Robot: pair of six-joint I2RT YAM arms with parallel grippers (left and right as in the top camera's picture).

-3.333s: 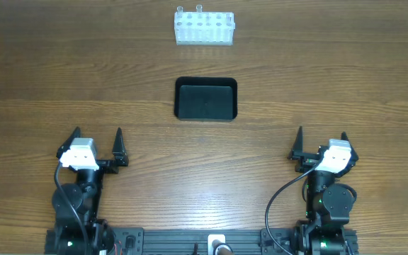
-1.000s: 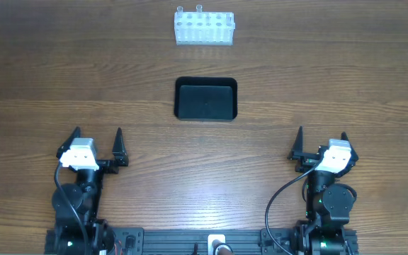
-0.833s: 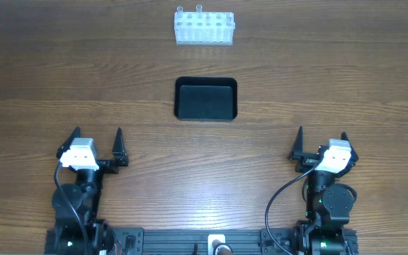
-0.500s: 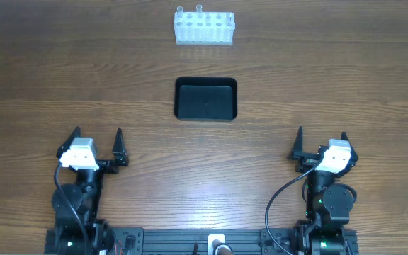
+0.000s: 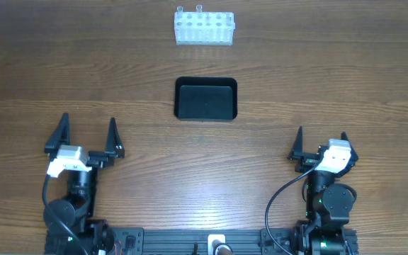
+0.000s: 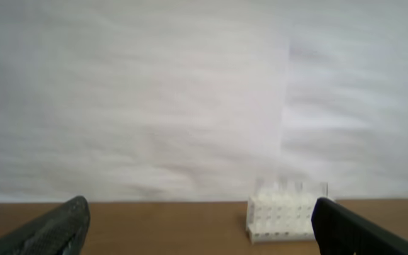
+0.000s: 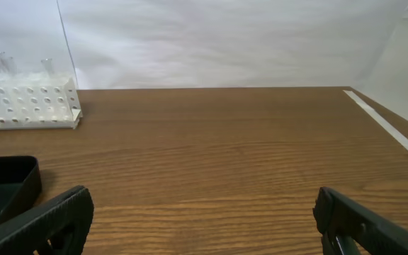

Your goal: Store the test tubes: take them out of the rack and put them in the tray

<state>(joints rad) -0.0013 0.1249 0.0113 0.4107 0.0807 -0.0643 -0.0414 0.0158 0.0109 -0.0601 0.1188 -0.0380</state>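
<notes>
Okay, I'm holding left gripper (image 5: 88, 117) and right gripper (image 5: 322, 132) wide at frame bottom; tubes (image 5: 199, 9) are standing in rack (image 5: 204, 30) top centre, tray (image 5: 206, 80) below. I'm fearing a far reach tipping the rack.

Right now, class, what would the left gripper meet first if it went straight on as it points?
Probably the white backdrop: the left gripper faces it; the white plastic test-tube rack stands off to one side.

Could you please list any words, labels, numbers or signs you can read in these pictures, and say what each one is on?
None: no readable text, label, number or sign shows on the test tube rack, the black tray or the wooden table.
</notes>
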